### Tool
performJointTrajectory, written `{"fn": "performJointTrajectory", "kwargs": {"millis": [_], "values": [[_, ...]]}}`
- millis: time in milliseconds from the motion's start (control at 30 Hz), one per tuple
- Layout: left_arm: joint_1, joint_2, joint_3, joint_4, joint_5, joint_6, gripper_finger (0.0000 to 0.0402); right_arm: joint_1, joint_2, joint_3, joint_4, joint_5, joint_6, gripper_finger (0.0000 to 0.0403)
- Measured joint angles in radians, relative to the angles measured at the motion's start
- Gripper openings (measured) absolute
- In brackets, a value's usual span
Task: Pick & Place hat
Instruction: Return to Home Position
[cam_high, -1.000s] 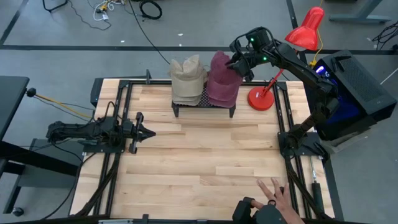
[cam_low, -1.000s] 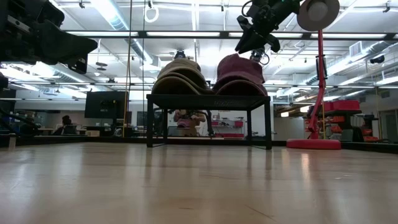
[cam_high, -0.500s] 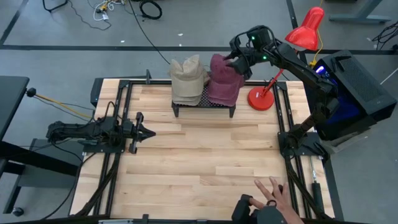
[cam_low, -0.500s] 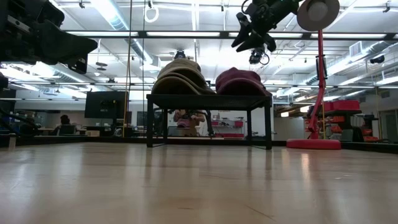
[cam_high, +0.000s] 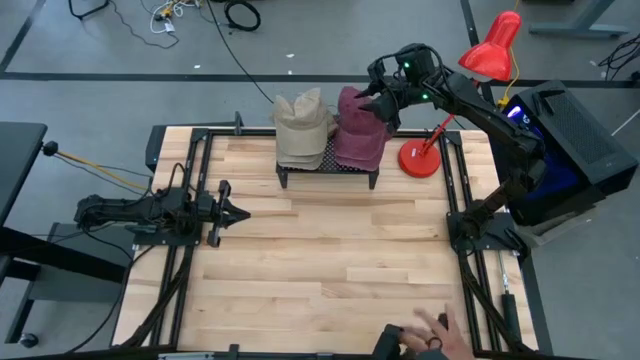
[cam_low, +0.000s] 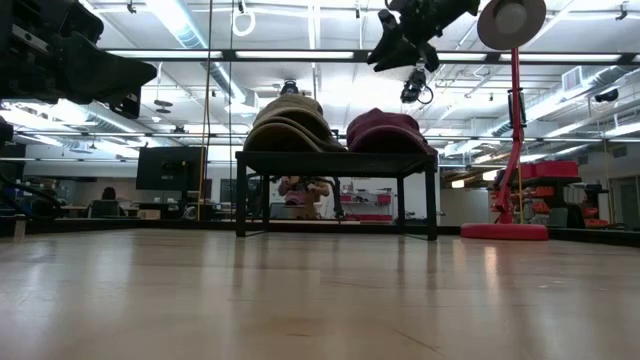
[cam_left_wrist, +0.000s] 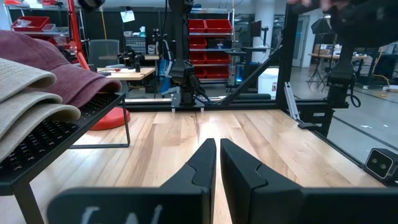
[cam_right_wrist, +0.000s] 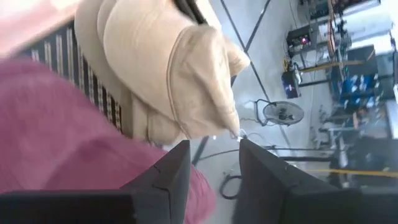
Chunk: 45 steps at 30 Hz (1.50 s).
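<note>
right gripper (cam_high: 378, 100) hovers over red caps (cam_high: 358, 135) on shelf (cam_high: 330, 166), fingers apart, empty (tan caps (cam_high: 302, 128) alongside). left gripper (cam_high: 226, 211) near surface (cam_high: 320, 260) left edge, fingers pinched narrow.

Nothing really readable in any of these, tbh. The closest thing is a few pale marks (cam_left_wrist: 102, 216) on the body of the left end effector (cam_left_wrist: 217, 148) in the left wrist view, but the frame edge cuts them off and I can't make out a single letter.
</note>
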Motion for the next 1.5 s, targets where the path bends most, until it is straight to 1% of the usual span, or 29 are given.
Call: {"fn": "performJointTrajectory", "kwargs": {"millis": [133, 400, 500, 600, 667, 733, 900, 1000, 1200, 1333, 1433, 1500], "values": [[0.0, 0.0, 0.0, 0.0, 0.0, 0.0, 0.003, 0.045, -0.027, 0.0, 0.001, 0.0, 0.186, 0.0141], [0.0, 0.0, 0.0, 0.0, 0.0, 0.0, 0.003, 0.187, -0.049, 0.001, 0.002, -0.001, 0.647, 0.0141], [0.0, 0.0, 0.0, 0.0, 0.0, 0.0, 0.003, 0.25, -0.049, 0.001, 0.002, 0.0, 0.773, 0.0141], [0.0, 0.0, 0.0, 0.0, 0.0, 0.0, 0.003, 0.314, -0.056, -0.043, 0.077, -0.001, 0.859, 0.0141], [0.0, 0.0, 0.0, 0.0, 0.0, 0.0, 0.003, 0.355, -0.067, -0.102, 0.146, 0.001, 0.899, 0.0141], [0.0, 0.0, 0.0, 0.0, 0.0, 0.0, 0.003, 0.408, -0.086, -0.172, 0.24, 0.027, 0.928, 0.0141], [0.0, 0.0, 0.0, 0.0, 0.0, 0.0, 0.003, 0.505, -0.145, -0.38, 0.479, 0.124, 0.993, 0.0138], [0.0, 0.0, 0.0, 0.0, 0.0, 0.0, 0.003, 0.539, -0.193, -0.503, 0.582, 0.173, 1.017, 0.0127], [0.0, 0.0, 0.0, 0.0, 0.0, 0.0, 0.003, 0.596, -0.304, -0.702, 0.675, 0.225, 1.018, 0.0078], [0.0, 0.0, 0.0, 0.0, 0.0, 0.0, 0.003, 0.638, -0.392, -0.84, 0.774, 0.259, 1.016, 0.0039], [0.0, 0.0, 0.0, 0.0, 0.0, 0.0, 0.003, 0.66, -0.46, -0.955, 0.856, 0.276, 1.05, 0.0013], [0.0, 0.0, 0.0, 0.001, 0.0, 0.0, 0.003, 0.673, -0.504, -1.027, 0.899, 0.296, 1.085, 0.0004]]}}
